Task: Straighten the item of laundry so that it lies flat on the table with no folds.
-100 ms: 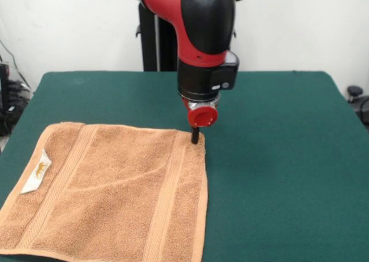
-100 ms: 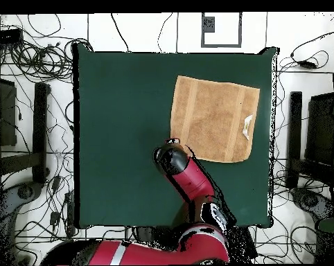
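Towel [image 1: 109,193] lies flat, edges slightly skewed to the table [image 1: 277,158]; end effector [image 1: 195,136] grip state unclear.

A robotics lab.
Cables [image 2: 38,52] sprawl over the tiled floor [image 2: 142,28] around a green-covered desk [image 2: 121,125].

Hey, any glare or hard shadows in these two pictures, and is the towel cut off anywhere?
Front view: even light, a soft highlight on the glossy red and black arm, only a faint shadow by the gripper; the light-brown terry towel runs off the bottom edge. Overhead view: the towel shows whole on the dark green felt table, no glare.
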